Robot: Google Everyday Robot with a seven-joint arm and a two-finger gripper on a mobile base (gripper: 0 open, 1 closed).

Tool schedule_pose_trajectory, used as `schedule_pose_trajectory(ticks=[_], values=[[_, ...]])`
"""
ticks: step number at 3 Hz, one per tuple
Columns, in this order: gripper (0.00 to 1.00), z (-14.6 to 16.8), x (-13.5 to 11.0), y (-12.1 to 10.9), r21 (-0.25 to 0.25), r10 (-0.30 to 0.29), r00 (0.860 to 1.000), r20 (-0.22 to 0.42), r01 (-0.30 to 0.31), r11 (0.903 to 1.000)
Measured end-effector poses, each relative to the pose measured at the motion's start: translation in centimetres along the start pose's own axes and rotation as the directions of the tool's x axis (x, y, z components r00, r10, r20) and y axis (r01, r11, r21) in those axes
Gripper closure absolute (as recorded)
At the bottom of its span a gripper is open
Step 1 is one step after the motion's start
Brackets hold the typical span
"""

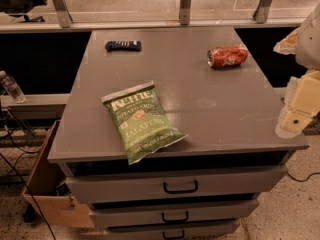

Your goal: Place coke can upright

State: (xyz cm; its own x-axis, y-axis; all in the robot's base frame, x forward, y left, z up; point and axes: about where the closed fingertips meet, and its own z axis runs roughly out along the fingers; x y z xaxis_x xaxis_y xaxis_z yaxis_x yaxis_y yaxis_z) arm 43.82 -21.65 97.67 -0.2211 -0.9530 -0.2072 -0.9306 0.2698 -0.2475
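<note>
The coke can point(227, 56) is red with a silver top. It lies on its side at the far right of the grey cabinet top point(200, 104), its silver top pointing left. My gripper point(296, 115) is cream-coloured and hangs at the right edge of the view. It is just off the cabinet's right edge, nearer the front than the can, and well apart from it. It holds nothing that I can see.
A green Kettle chip bag point(141, 120) lies at the front left, overhanging the front edge. A dark blue wrapped bar point(123, 45) lies at the far left. Drawers point(180, 186) sit below the top. A water bottle point(11, 86) and a cardboard box point(47, 184) are to the left.
</note>
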Motion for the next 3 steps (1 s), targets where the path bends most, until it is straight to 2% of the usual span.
schedule_pose_trajectory(ticks=[1,2,3], values=[[0.00,0.2,-0.1,-0.3,0.001,-0.002,1.000,0.006,0.002,1.0000],[0.00,2.1,-1.0,-2.8,0.003,-0.022,0.997,0.068,0.022,0.9998],[0.00,5.0,-2.6,-7.3,0.029,-0.020,0.990,0.139,0.016,0.9995]])
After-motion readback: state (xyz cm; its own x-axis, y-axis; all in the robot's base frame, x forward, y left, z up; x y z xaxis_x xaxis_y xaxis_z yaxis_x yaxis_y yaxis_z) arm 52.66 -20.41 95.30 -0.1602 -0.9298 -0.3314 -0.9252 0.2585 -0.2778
